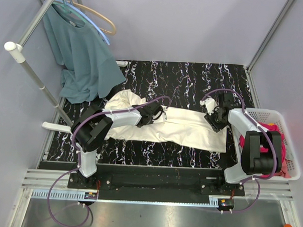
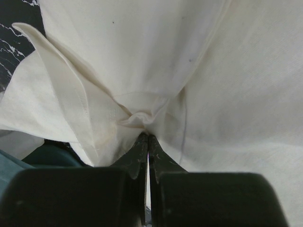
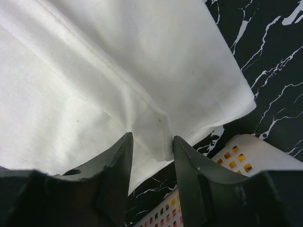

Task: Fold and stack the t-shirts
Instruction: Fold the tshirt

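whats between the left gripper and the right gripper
Only the large cream cloth t-shirt, spread between the left gripper and the right gripper, seen in the top view.

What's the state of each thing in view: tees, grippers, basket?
cream tee: laid out as a long strip on the table, left end bunched, not yet folded small.
pink tee: crumpled in the basket, unfolded.
teal shirt: hanging on the rack.
left gripper: shut on the cream tee.
right gripper: open, at the cream tee's right end.
basket: upright, holding clothes.
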Robot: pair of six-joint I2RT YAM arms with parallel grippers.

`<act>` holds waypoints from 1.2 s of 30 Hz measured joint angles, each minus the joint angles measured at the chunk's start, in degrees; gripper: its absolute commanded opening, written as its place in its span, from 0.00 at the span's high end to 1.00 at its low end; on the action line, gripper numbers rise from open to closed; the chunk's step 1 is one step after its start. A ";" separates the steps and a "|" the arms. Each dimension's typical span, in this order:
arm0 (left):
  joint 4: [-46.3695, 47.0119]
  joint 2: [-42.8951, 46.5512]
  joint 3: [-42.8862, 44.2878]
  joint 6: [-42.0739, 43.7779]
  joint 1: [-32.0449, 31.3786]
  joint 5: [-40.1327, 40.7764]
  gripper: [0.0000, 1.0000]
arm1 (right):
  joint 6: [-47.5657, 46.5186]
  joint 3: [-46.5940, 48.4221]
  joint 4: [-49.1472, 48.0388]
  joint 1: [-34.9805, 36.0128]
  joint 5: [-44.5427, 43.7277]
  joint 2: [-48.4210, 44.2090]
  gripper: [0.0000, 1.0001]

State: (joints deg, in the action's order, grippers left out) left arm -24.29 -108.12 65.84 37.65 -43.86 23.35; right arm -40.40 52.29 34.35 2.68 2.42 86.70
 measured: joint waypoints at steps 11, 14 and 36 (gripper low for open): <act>0.50 0.00 -0.74 0.24 -0.02 0.39 1.00 | -0.96 -0.17 -0.31 0.00 -0.87 1.36 0.64; 0.50 0.00 -0.74 0.28 -0.02 0.48 1.00 | -1.16 -0.28 -0.46 0.02 -1.36 1.36 0.67; 0.55 0.00 -0.76 0.28 -0.02 0.50 1.00 | -1.99 -0.90 -0.61 0.00 -3.26 1.29 0.98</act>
State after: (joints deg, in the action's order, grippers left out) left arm -23.75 -108.12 65.08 37.93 -43.88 23.86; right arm -42.39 51.40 33.74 2.68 -0.84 87.99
